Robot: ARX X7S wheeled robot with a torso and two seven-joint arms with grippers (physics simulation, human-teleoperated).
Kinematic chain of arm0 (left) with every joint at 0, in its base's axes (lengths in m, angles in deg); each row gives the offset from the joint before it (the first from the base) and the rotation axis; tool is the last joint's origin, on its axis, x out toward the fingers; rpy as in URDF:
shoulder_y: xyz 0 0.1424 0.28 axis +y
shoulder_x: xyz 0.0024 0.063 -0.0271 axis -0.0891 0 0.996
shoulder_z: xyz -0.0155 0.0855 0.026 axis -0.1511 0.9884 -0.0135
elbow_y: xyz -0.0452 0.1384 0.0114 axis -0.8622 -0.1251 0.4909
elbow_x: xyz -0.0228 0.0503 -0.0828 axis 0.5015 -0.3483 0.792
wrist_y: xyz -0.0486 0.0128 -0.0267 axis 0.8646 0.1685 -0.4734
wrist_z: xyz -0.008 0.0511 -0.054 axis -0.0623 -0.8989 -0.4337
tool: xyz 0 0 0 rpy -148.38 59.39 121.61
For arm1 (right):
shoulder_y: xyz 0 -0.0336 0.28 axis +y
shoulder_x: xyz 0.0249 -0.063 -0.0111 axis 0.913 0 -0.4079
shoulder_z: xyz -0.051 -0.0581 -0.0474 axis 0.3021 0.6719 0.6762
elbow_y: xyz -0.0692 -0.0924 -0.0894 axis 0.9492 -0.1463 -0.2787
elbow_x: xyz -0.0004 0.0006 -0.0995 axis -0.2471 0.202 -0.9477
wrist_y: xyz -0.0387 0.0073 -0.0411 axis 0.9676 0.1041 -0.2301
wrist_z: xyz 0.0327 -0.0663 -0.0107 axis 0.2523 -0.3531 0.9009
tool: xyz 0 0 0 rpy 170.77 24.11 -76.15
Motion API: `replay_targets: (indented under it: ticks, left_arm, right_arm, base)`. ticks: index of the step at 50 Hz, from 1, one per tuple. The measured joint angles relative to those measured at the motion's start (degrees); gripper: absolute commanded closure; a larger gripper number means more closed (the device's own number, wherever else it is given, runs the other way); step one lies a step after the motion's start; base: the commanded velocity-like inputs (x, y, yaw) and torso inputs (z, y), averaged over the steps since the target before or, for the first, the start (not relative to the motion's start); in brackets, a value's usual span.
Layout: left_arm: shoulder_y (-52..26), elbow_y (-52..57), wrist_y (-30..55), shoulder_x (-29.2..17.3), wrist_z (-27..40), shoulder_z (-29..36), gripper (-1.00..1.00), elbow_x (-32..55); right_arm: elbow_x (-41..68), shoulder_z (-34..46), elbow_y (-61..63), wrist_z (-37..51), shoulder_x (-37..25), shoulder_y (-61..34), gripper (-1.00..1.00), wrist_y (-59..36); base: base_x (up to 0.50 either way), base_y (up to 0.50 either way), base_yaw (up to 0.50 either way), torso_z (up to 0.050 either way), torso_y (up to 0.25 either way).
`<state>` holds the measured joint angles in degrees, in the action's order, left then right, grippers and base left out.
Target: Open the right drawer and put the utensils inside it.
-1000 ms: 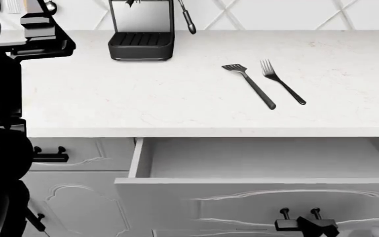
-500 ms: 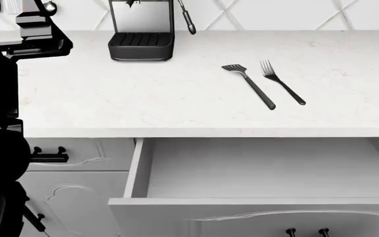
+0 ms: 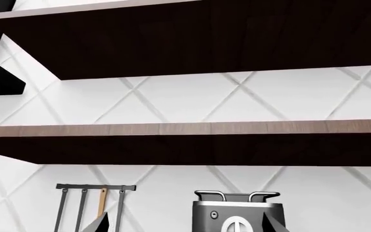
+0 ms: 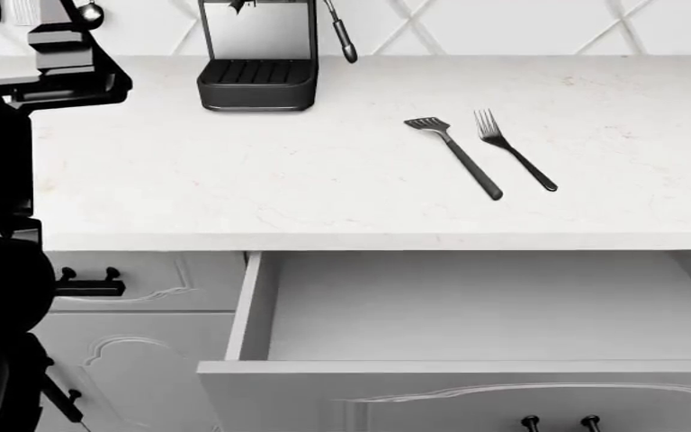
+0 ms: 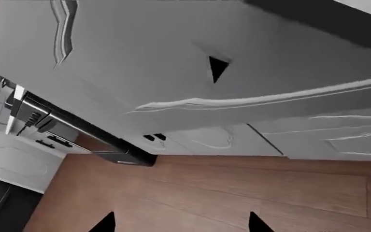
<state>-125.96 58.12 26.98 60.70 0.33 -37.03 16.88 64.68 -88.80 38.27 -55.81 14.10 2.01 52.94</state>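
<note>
My right gripper (image 5: 180, 223) hangs open and empty below the right drawer (image 4: 466, 310), which stands pulled out; my left gripper (image 3: 184, 226), also open and empty, points at the wall. The spatula (image 4: 455, 155) and fork (image 4: 514, 149) lie side by side on the countertop (image 4: 262, 180) behind the drawer, handles angled toward me, on my right arm's side.

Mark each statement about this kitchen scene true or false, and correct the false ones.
1. The right drawer is pulled open and holds nothing. True.
2. The fork lies inside the drawer. False: it lies on the counter, beside the spatula.
3. The spatula and the fork touch each other. False: they lie side by side with a gap between them.
4. The coffee machine stands at the back of the counter. True.
5. The right gripper holds the drawer's handle. False: its fingertips show apart, with only floor between them.
</note>
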Motion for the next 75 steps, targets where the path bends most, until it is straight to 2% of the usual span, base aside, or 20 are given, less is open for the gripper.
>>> replay_targets:
  ticks: [12, 23, 31, 37, 40, 43, 49, 55, 60, 67, 75]
  left_arm:
    - [-0.17, 0.04, 0.05, -0.18, 0.2, -0.02, -1.0, 0.29]
    - [-0.13, -0.09, -0.12, -0.31, 0.37, -0.07, -1.0, 0.48]
    - [-0.01, -0.33, -0.43, -0.37, 0.45, 0.04, -1.0, 0.47]
    - [0.03, -0.47, -0.59, -0.43, 0.52, 0.16, -1.0, 0.45]
    - [0.06, -0.53, -0.66, -0.47, 0.56, 0.19, -1.0, 0.46]
    - [0.05, -0.54, -0.63, -0.53, 0.62, 0.17, -1.0, 0.52]
    - [-0.18, -0.36, -0.37, -0.72, 0.78, 0.1, -1.0, 0.7]
    - [-0.36, -0.27, -0.23, -0.9, 0.9, 0.02, -1.0, 0.84]
    - [-0.42, -0.28, -0.24, -1.01, 0.97, -0.02, -1.0, 0.93]
    - [-0.42, -0.3, -0.31, -1.15, 1.07, -0.05, -1.0, 1.0]
    - [-0.32, -0.25, -0.35, -1.3, 1.19, 0.04, -1.0, 1.04]
  right_arm:
    - [1.88, -1.74, 13.44, 2.36, -3.86, 1.84, -1.0, -1.41]
    - [10.5, -8.59, 26.79, 8.45, -10.06, 0.97, -1.0, -4.92]
    - [22.63, -15.15, 33.23, 15.01, -17.69, -3.44, -1.0, -7.34]
    - [32.91, -17.49, 34.33, 21.97, -26.18, -9.99, -1.0, -7.46]
    - [38.03, -15.32, 33.42, 26.01, -31.6, -15.71, -1.0, -5.61]
    - [42.07, -9.9, 31.87, 30.04, -36.21, -24.48, -1.0, -3.49]
    - [47.0, 3.72, 25.68, 39.91, -37.85, -49.52, -1.0, -4.77]
    - [47.34, 15.46, 16.5, 49.36, -34.61, -72.44, -1.0, -9.53]
    - [45.28, 23.57, 7.33, 55.19, -30.34, -87.44, -1.0, -13.78]
    - [39.68, 33.06, -6.39, 58.79, -23.56, -102.82, -1.0, -18.34]
    - [31.94, 42.33, -24.03, 57.89, -15.55, -115.18, -1.0, -21.96]
  base:
    - [0.0, 0.0, 0.0, 0.0, 0.0]
    - [0.0, 0.0, 0.0, 0.0, 0.0]
    - [0.0, 0.0, 0.0, 0.0, 0.0]
    - [0.0, 0.0, 0.0, 0.0, 0.0]
    - [0.0, 0.0, 0.0, 0.0, 0.0]
    - [0.0, 0.0, 0.0, 0.0, 0.0]
    - [0.0, 0.0, 0.0, 0.0, 0.0]
    - [0.0, 0.0, 0.0, 0.0, 0.0]
    - [0.0, 0.0, 0.0, 0.0, 0.0]
    - [0.0, 0.0, 0.0, 0.0, 0.0]
    - [0.0, 0.0, 0.0, 0.0, 0.0]
